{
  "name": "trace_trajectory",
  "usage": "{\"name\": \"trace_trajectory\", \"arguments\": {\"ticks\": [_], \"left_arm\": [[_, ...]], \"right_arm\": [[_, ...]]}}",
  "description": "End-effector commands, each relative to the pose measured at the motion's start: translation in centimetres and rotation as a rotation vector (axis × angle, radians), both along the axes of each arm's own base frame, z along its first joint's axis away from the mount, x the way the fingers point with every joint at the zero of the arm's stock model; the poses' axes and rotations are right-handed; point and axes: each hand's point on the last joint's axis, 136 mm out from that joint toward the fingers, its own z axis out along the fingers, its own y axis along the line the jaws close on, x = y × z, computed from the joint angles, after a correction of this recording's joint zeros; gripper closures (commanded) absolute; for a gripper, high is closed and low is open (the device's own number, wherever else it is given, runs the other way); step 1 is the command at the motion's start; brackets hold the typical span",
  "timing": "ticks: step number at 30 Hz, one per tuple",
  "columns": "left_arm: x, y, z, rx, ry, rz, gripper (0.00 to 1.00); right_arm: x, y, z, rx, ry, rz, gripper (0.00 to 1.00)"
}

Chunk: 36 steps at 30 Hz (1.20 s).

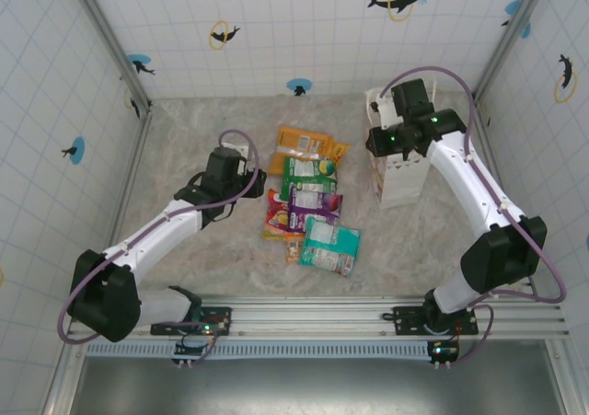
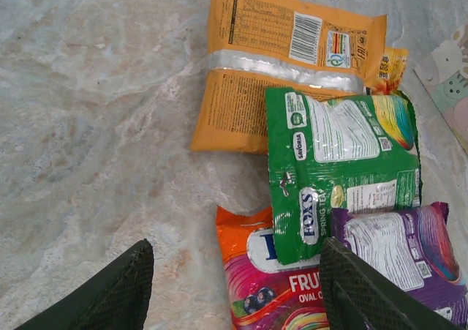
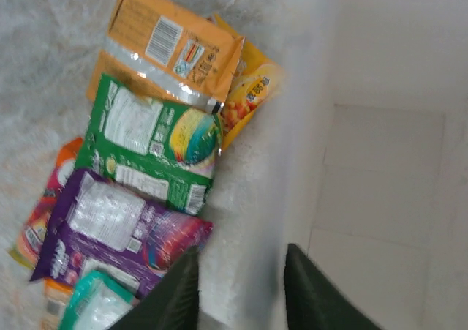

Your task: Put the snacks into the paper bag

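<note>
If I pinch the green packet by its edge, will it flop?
Probably floppy: the green packet is thin, creased film draped over the fruit packet beneath. Its glossy surface may slip in a pinch. Likely light, so a push could drag neighbours.

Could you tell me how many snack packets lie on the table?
7: orange and yellow farthest from the arms, then green, purple with red-orange beside it, teal and another orange one nearest. Others may be hidden underneath.
</note>
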Motion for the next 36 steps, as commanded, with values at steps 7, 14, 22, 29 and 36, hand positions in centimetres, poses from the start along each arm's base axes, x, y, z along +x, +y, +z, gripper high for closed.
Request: {"name": "trace_trajectory", "arguments": {"ticks": [7,14,22,29,36], "left_arm": [[-0.4,-0.4,0.4,-0.023,-0.003,-0.016,0.38],[-0.5,-0.8,0.6,-0.042,-0.008,-0.031,0.38],[-0.7,-2.4,1.1,-0.106,-0.009,-0.100,0.37],[-1.2,-3.5,1.6,-0.158,-0.011,-0.155,0.37],[-3.2,-5.5,1.5,-0.278,0.056,-0.255,0.41]], "right_arm": [[-1.0,-0.4,1.9,0.023,-0.068,-0.013,0.48],[-1.0,-1.0,2.9,0.034,-0.128,-0.042,0.39],[-1.2,-1.0,4.1,0.075,-0.179,-0.059,0.32],[-0.9,-2.6,5.3,0.043,-0.231,-0.140,0.31],[-1.5,-4.6,7.3,0.031,-0.302,-0.230,0.31]]}}
